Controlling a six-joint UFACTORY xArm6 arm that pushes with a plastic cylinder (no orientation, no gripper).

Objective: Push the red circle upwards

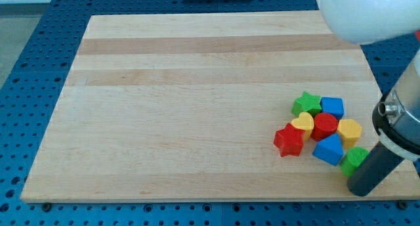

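Near the counter's [164,121] bottom right corner, you had my tip [360,188], which carried no jaws, just below the green block [355,159]. Farther up, the red circle [325,125] sat mid-cluster, between the yellow heart [303,124] and the yellow block [350,130].

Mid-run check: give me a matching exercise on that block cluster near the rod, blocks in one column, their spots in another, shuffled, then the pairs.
Blocks:
1. red circle block
2. green star block
3. red star block
4. green block, shape unclear

Places:
A. view's left end of the cluster
B. middle of the cluster
C. beside my tip, at the cluster's bottom right
D. top of the cluster, left of the blue block

Pairs: 1-B, 2-D, 3-A, 4-C
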